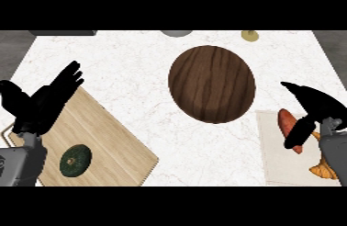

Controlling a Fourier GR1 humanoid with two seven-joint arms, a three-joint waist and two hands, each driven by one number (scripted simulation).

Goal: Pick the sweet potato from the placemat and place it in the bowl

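A white marbled surface [136, 73] carries everything in view. Near its middle, a little toward the far edge, lies a dark brown oval wooden bowl [212, 84] with visible grain. At the near right corner sits a pale beige rectangular placemat [284, 170], and on it lies the orange-red elongated sweet potato [288, 124], close to the mat's far edge and partly covered by the right robot hand [313, 109]. That black robot hand hangs directly over the sweet potato with its fingers spread and pointing down and left; one dark finger [298, 134] crosses the vegetable's near end, and the thumb points toward the bowl. The fingers are not wrapped round the sweet potato, so the robot hand reads as open and holds nothing. A second orange piece [324, 170], ridged at its edge, lies on the placemat nearer the front, just beside the grey forearm.

At the near left corner a light wooden rectangular cutting board [102, 138] lies turned at an angle, with a dark green round squash [75, 160] on its near part. The left robot hand [41, 103] shows over the board's far left edge, fingers straight and raised, holding nothing.

At the far edge stand a grey round object [176, 33] and a small yellowish object [250, 35], both cut off by the view.
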